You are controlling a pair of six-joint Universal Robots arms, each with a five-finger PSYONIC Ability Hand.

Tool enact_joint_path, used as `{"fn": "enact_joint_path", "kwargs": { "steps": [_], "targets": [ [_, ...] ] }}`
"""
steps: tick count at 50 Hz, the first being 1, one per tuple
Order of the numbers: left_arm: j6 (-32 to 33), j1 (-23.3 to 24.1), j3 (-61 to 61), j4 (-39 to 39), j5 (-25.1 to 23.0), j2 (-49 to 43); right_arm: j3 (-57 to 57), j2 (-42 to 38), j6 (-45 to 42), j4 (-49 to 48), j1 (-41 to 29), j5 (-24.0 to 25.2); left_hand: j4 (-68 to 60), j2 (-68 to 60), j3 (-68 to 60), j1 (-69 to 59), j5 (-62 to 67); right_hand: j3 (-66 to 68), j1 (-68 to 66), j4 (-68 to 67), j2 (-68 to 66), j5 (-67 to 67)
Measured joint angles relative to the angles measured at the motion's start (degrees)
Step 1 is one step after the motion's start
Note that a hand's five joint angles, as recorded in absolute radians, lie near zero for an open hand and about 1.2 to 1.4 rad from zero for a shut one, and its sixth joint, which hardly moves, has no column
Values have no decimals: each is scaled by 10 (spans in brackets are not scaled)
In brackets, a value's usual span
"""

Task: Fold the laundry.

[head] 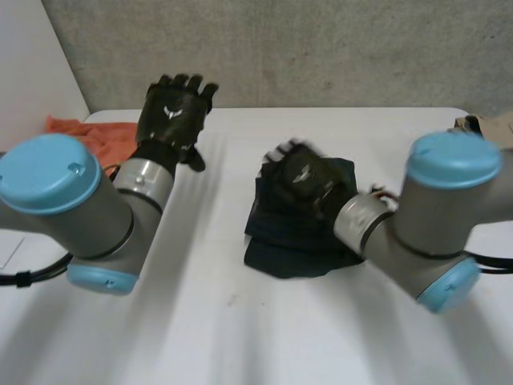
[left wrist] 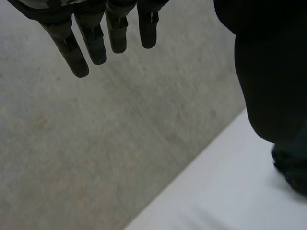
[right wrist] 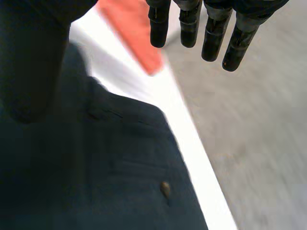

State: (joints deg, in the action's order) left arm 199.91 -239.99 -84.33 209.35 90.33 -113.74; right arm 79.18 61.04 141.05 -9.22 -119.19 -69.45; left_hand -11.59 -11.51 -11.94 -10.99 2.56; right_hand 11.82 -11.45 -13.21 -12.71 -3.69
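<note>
The dark garment (head: pixel 280 257) lies in a flat, folded bundle on the white table (head: pixel 240 337), just off centre toward 3 o'clock. The right hand (head: pixel 303 180) is over its far half. The fingers (right wrist: pixel 213 40) are straight and spread and grip nothing, and a small button (right wrist: pixel 165 188) shows on the cloth under the palm. The palm does not touch the fabric.

The left hand (head: pixel 172 112) is raised at about 11 o'clock, well apart from the garment. Its fingers (left wrist: pixel 93 40) are also straight and empty. An orange cloth (head: pixel 84 132) lies bunched at 10 o'clock, just beside that hand, and something beige (head: pixel 489 124) sits at the 2 o'clock corner.

The main risk seems to be the bundle itself. With one hand above it and no edge pinched, a sweep or press would likely drag the whole bundle and set creases. A blind pinch could catch several layers at once. The left arm, coming across toward 3 o'clock, might also brush the orange cloth off the far edge.
</note>
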Motion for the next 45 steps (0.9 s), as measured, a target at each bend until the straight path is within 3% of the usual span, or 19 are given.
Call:
{"fn": "enact_joint_path", "kwargs": {
  "steps": [7,12,20,30,38,45],
  "targets": [
    [-58,46,114,-40,-6,-69,4,80,327,26,78,-48,0,0,0,0,0,0,0,0,0,0],
    [-81,86,204,-105,-20,-152,-14,60,398,82,122,-51,0,0,0,0,0,0,0,0,0,0],
    [-88,121,336,-219,-51,-280,-86,-42,382,151,133,-47,-9,-12,-2,-2,2,0,0,0,0,0],
    [-72,110,407,-307,-20,-363,-153,-142,314,183,128,-47,-14,-17,-10,-19,2,0,0,0,0,0],
    [-29,101,404,-345,-1,-366,-165,-173,205,187,119,-89,-12,-15,-8,-14,0,0,20,0,2,0],
    [-14,101,384,-348,-3,-314,-161,-135,145,182,99,-120,-10,-9,-6,-11,0,0,23,0,2,2]
  ]
}}
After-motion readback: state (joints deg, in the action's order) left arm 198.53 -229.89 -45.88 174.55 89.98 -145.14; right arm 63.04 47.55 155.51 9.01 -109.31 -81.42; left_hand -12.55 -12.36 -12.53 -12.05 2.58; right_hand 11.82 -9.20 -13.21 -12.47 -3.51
